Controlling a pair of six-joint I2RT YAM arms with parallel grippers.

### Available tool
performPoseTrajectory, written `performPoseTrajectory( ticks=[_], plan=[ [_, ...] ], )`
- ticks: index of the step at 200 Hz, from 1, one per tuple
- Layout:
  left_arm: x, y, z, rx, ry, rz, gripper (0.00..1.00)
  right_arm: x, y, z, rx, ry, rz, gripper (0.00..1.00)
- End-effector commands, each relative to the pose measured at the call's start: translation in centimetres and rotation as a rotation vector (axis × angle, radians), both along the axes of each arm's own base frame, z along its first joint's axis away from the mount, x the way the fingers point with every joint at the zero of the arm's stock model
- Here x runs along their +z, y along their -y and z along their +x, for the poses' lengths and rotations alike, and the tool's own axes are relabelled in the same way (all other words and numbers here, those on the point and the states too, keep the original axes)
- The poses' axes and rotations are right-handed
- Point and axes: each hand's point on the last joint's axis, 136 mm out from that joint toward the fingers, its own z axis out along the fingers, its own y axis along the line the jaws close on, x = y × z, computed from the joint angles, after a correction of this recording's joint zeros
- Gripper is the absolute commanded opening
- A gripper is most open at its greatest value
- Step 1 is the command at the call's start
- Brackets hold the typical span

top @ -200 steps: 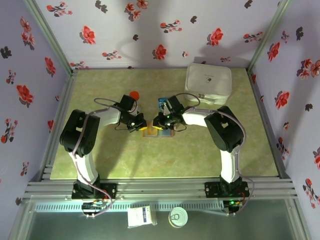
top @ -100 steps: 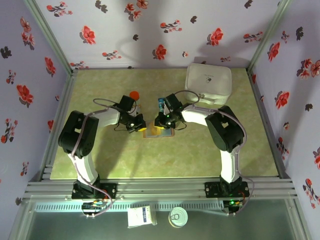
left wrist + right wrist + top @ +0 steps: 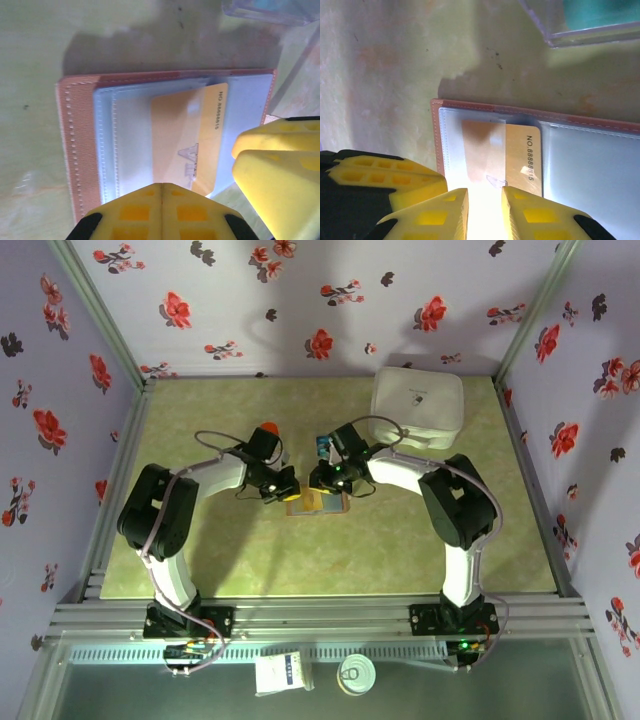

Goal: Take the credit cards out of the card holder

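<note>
From the left, my left hand point(image 3: 280, 484) has its fingers pressed together with nothing between them. In the left wrist view its tips sit over the middle of the card holder point(image 3: 125, 130). I cannot tell whether they press on it. The card holder lies open and flat on the counter point(image 3: 220, 550), under both hands near the middle. A yellow card point(image 3: 192, 135) sticks partway out of a blue-grey pocket, toward the right. My right hand point(image 3: 484, 200) is just beside the left one, with a narrow gap between its fingers. That gap is over the card's exposed edge, and I see no pinch on it. Just beyond the holder stands a clear tray point(image 3: 580, 35) with a teal card point(image 3: 600, 15) in it. The white box point(image 3: 417, 408) sits at far right.
</note>
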Motion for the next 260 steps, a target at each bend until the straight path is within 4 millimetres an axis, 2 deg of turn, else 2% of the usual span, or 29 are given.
performPoseTrajectory(
  ticks=[1,41,91,165,226,260],
  plan=[
    [-0.3,0.4,-0.2,-0.004,-0.017,0.020,0.03,-0.3,1.4,-0.2,-0.008,-0.001,-0.042,0.26],
    [-1.6,-0.7,-0.3,-0.006,-0.024,0.103,0.01,-1.4,2.0,-0.5,0.000,-0.035,-0.060,0.28],
    [-2.8,-1.0,-0.5,-0.016,-0.045,0.127,0.01,-2.0,1.4,-1.0,0.011,-0.066,-0.016,0.28],
    [-3.3,-1.4,-0.7,-0.016,-0.052,0.153,0.00,-2.9,1.4,-1.2,0.015,-0.092,-0.018,0.27],
    [-3.5,-1.6,-0.7,-0.017,-0.057,0.166,0.00,-3.2,1.8,-1.3,0.009,-0.086,-0.037,0.27],
    [-3.5,-1.8,-0.8,-0.019,-0.058,0.175,0.00,-1.8,1.5,-1.1,0.008,-0.058,0.001,0.27]
  ],
)
